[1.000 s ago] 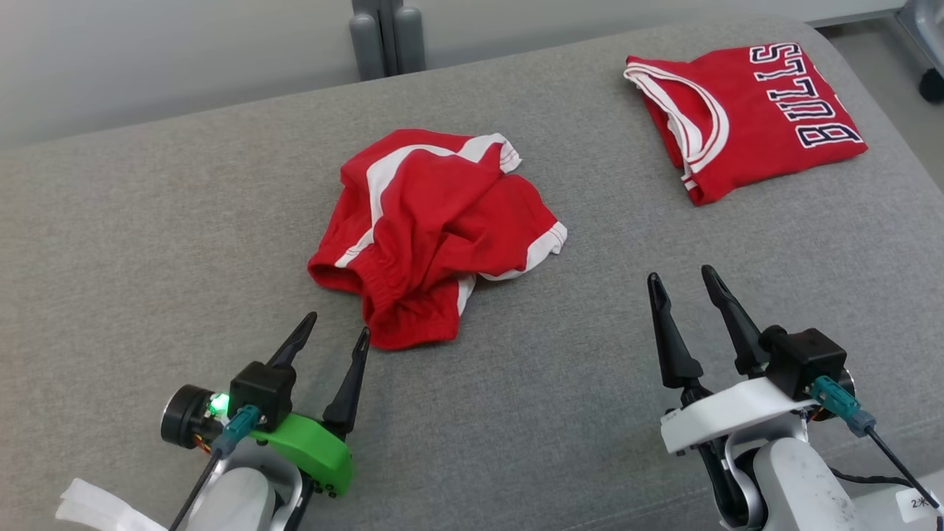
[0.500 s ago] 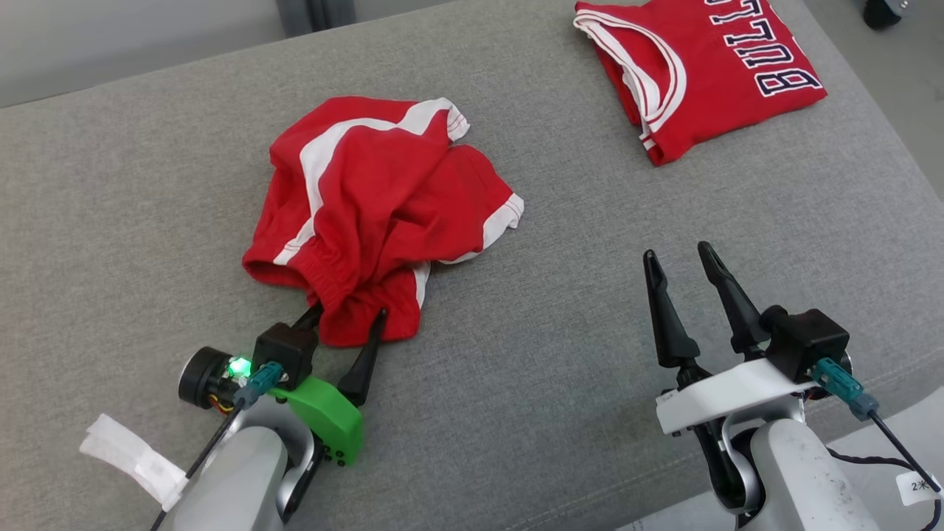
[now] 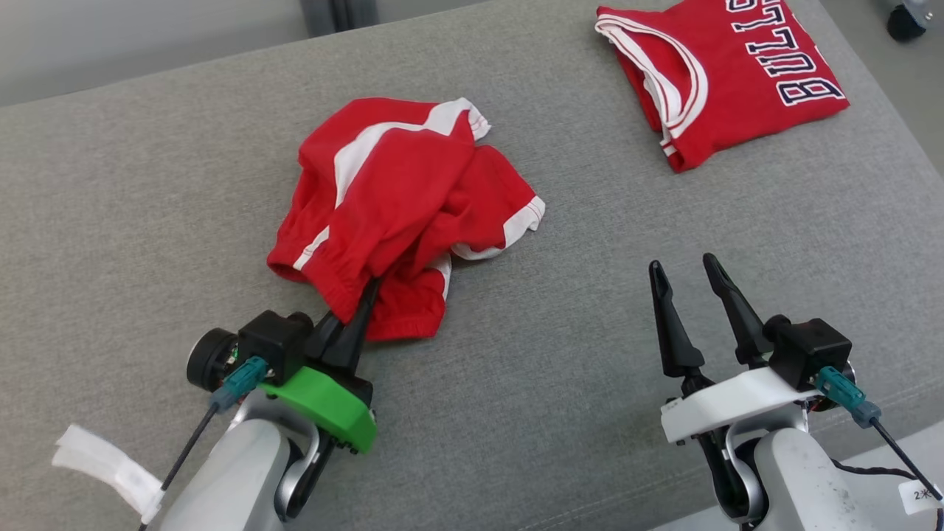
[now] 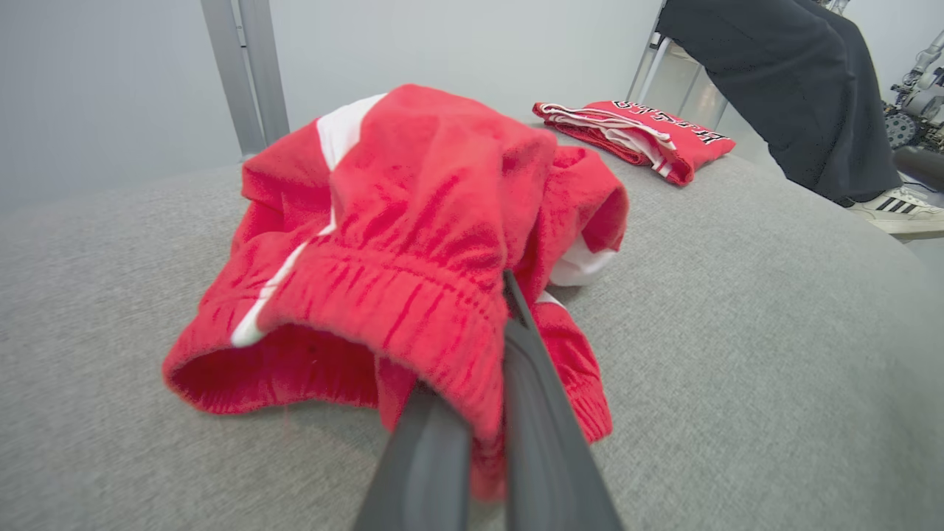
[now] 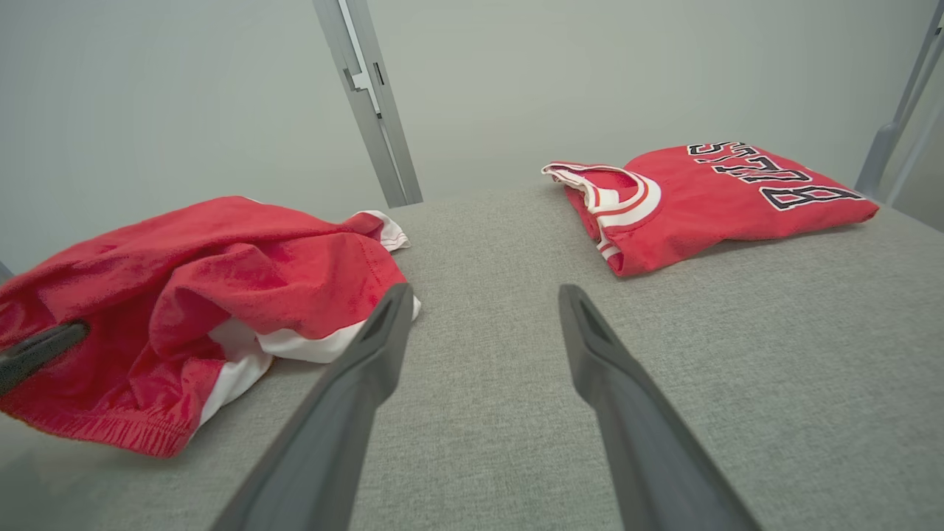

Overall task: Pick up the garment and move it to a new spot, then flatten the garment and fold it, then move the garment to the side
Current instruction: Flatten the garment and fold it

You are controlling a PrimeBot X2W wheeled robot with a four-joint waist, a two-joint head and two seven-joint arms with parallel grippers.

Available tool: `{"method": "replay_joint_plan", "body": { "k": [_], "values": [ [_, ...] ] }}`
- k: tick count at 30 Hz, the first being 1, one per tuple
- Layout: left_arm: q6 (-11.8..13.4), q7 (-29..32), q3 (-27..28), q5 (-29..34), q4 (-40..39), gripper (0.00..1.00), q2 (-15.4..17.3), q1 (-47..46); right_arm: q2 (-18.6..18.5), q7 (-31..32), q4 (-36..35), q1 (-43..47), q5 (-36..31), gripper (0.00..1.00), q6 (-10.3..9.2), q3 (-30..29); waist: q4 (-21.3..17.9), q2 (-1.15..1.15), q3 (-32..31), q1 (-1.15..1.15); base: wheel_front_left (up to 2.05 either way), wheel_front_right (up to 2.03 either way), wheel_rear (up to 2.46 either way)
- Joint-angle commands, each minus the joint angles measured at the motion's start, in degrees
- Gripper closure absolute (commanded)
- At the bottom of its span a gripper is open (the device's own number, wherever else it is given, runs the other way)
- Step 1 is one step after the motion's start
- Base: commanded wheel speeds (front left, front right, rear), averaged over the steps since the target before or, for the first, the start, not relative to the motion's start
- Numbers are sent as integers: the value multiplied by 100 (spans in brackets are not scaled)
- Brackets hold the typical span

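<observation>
Left end effector point(image 3: 365, 291) grips the garment point(image 3: 398, 192) by its waistband (jaws gaped earlier); left wrist view shows a person's leg point(image 4: 796, 88) beyond.

Soft matt cloth garment point(image 3: 413, 184); coarse grey woven fabric upholstery point(image 3: 553, 369)

Parted jaws point between crumpled red shorts point(image 5: 243, 280) and folded jersey point(image 5: 708, 199).

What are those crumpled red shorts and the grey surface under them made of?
Crumpled red shorts: soft matte knit fabric, fuzzy nap, gathered elastic-looking waistband; perhaps cotton or polyester. Grey surface: woven upholstery cloth, by its fine heathered weave; seemingly padded.
</observation>
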Motion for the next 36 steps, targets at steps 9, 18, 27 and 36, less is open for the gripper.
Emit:
{"method": "replay_joint_plan", "body": {
  "k": [9, 18, 27, 36],
  "values": [
    [96, 10, 457, 38, -1105, 100, 634, 811, -8, -15, 107, 151, -73, 0, -7, -5, 822, 0, -429, 0, 0, 0, 0],
    [482, 429, 963, -155, -1913, 100, 1348, 1248, -9, -15, 196, 39, -39, 0, -7, 149, 883, 0, -463, 0, 0, 0, 0],
    [563, 323, 1255, -426, -1278, 100, 1303, 1122, -7, -15, 277, 70, -14, 0, -7, 118, 472, 0, -356, 0, 0, 0, 0],
    [361, 27, 1232, -372, 409, 100, 876, 571, -8, -15, 368, 14, -42, 0, -7, 70, 395, 0, -316, 0, 0, 0, 0]
  ]
}}
